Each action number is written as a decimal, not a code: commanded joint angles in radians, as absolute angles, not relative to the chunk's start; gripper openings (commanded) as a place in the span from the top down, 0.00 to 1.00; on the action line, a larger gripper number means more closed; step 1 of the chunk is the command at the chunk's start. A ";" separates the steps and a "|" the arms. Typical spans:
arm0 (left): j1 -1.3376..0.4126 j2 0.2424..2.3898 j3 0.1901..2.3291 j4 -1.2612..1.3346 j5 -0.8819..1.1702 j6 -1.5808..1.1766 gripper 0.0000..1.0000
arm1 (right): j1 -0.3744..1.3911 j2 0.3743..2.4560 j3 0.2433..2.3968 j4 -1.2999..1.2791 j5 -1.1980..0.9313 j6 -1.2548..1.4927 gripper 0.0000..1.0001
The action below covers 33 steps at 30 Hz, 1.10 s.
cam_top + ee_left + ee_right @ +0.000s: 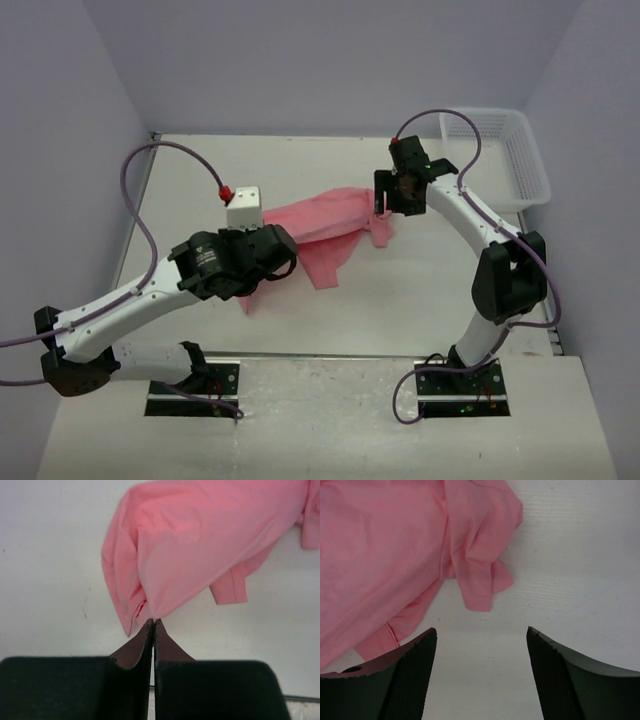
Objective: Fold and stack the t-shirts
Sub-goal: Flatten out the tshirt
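At centre-left of the overhead view, we see the left tool (283,250) closed tight, its two fingers pressed together on an edge of the salmon-pink t-shirt (325,228). In the left wrist view the fabric draws to a point right at the fingertips. From there the t-shirt runs rightward across the middle of the white bench (420,290), crumpled and bunched, with one flap reaching toward the lower centre of the frame and a sleeve trailing at its right end. Right of centre, in the upper half of the frame, the right tool (480,630) hovers over that right end with its jaws well apart and nothing between them. Its wrist view shows bare bench between the fingers, while the garment fills the upper left of that frame, a folded sleeve nearest the gap. In the upper right corner of the overhead view a white mesh basket (525,160) sits at the bench's far edge, well apart from the t-shirt.
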<state>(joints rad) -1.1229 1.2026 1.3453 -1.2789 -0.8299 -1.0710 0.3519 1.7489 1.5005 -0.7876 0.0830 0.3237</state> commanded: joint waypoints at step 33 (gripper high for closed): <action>-0.865 1.253 1.391 -1.052 -0.856 -0.710 1.00 | 0.660 1.675 1.207 -0.571 -0.089 0.511 0.48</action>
